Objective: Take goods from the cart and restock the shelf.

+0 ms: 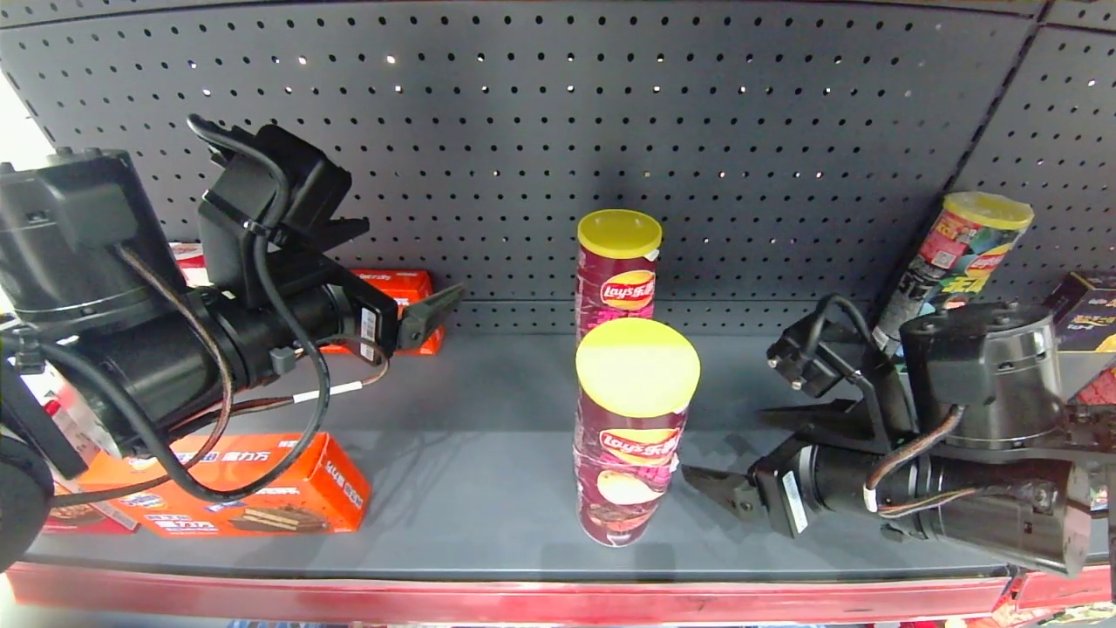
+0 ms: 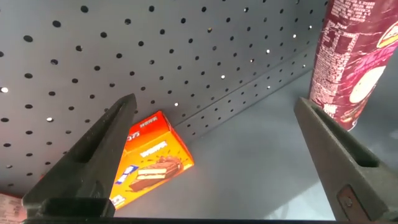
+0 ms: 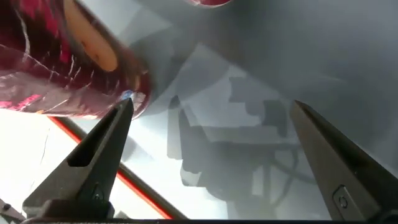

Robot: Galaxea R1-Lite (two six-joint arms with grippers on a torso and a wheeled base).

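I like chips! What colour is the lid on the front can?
Yellow. The lid shows best in the head view.

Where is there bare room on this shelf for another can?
Bare shelf lies between the front orange box and the front can, and between the rear orange box and the rear can. Right of the rear can, room runs to the leaning can. The ends are crowded: boxes at left, dark boxes and the right arm's jaws at right.
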